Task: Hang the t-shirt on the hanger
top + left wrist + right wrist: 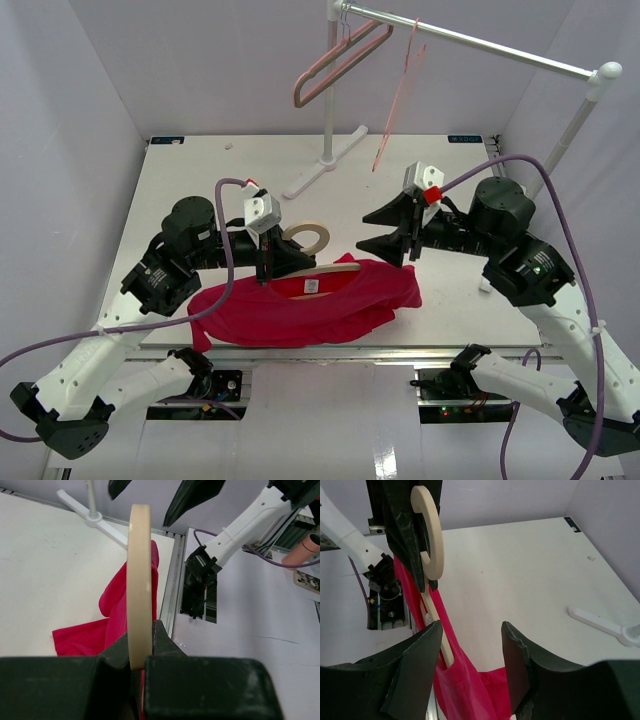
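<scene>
Only label I can spot is the little white tag (310,287) inside the neck of the red t-shirt (300,312), and it's way too small to read. The shirt's held up over the near edge of the table (200,180), with the tan hanger (308,226) poking out of its neck. The left hand (268,272) is clamped on the hanger just below the hook. The right hand (392,232) gapes wide, holding nothing, right beside the shirt's shoulder.

White table (200,170) has the red t-shirt (300,315) held up over its near edge; rack base (305,178) farther back.
</scene>
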Available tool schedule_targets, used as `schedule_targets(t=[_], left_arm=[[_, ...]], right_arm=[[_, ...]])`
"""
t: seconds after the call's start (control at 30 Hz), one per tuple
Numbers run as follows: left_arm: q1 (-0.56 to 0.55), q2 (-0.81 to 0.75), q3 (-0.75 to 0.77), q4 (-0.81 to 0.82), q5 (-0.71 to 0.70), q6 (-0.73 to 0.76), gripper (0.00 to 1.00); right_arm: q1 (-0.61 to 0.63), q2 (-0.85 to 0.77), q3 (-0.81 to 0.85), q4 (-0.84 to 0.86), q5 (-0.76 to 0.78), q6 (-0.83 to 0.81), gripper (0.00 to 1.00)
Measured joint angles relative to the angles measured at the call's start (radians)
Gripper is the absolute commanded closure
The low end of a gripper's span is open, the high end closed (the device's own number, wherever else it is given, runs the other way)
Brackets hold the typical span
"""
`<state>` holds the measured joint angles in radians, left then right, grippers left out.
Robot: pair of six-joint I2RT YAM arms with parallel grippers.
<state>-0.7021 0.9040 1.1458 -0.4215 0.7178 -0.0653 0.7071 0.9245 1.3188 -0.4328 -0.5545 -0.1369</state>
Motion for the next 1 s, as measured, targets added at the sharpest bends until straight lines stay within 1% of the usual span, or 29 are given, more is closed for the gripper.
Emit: schedule_targets(t=[0.27, 0.5, 0.67, 0.83, 0.9, 0.93, 0.97, 1.0], left_arm=[[0.000, 0.008, -0.001, 0.043, 0.098, -0.015, 1.00], [0.000, 0.038, -0.033, 0.094, 0.135, -0.043, 1.00], [0.000, 0.065, -0.044, 0.116, 0.139, -0.055, 1.00], [0.000, 0.075, -0.052, 0.144, 0.149, -0.068, 1.00], [0.000, 0.075, -0.062, 0.160, 0.162, -0.073, 1.00], [0.000, 0.076, -0.067, 0.167, 0.167, -0.076, 1.00], [0.000, 0.076, -0.072, 0.171, 0.172, -0.077, 1.00], [0.000, 0.076, -0.076, 0.171, 0.175, -0.079, 1.00]], right_arm=[[0.001, 0.036, -0.063, 0.182, -0.124, 0.082, 0.44], [0.028, 0.046, -0.093, 0.358, -0.198, 0.161, 0.44], [0.058, 0.074, -0.124, 0.410, -0.226, 0.189, 0.44], [0.081, 0.119, -0.124, 0.421, -0.234, 0.208, 0.47], [0.089, 0.128, -0.124, 0.432, -0.228, 0.214, 0.52], [0.092, 0.131, -0.124, 0.435, -0.224, 0.215, 0.58], [0.095, 0.134, -0.124, 0.437, -0.217, 0.217, 0.71], [0.098, 0.137, -0.124, 0.438, -0.211, 0.218, 0.80]])
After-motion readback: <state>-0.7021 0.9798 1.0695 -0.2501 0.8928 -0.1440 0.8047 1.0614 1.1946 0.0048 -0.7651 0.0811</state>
